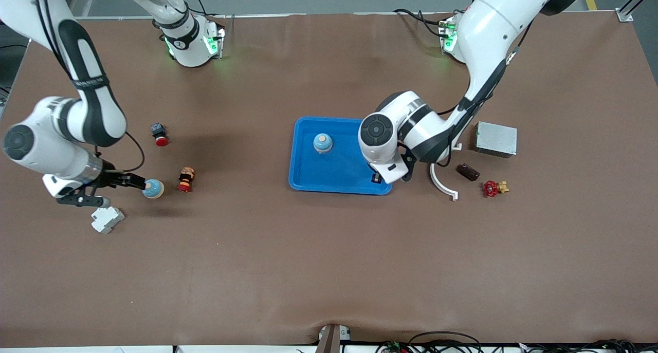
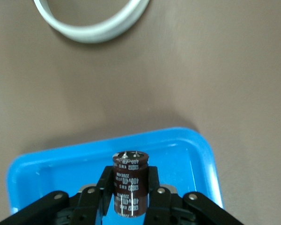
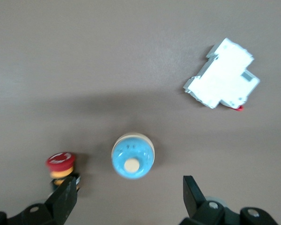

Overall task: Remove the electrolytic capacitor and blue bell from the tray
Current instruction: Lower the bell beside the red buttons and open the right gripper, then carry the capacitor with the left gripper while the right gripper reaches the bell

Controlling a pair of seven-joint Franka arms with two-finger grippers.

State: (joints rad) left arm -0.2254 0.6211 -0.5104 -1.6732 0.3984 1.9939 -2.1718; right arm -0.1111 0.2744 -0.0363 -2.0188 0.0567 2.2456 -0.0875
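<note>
My left gripper [image 2: 129, 187] is shut on a brown cylindrical capacitor [image 2: 129, 171] with white print, held upright between the black fingers. It hangs over the blue tray [image 2: 47, 168], above the tray [image 1: 308, 181] corner toward the left arm's end, where the left gripper [image 1: 378, 178] shows in the front view. One blue bell [image 1: 322, 143] with a tan knob stands in the tray. A second blue bell [image 1: 153, 188] sits on the table toward the right arm's end. My right gripper [image 3: 129, 199] is open well above the table, and this bell [image 3: 132, 156] lies just ahead of its fingertips, not between them.
Near the right gripper [image 1: 131, 181] lie a red and yellow push button [image 1: 186, 180], a white breaker [image 1: 107, 219] and a red-capped switch [image 1: 159, 134]. Beside the tray toward the left arm's end are a white curved strip [image 1: 442, 181], a brown part [image 1: 468, 171], a red valve [image 1: 493, 188] and a metal box [image 1: 495, 138].
</note>
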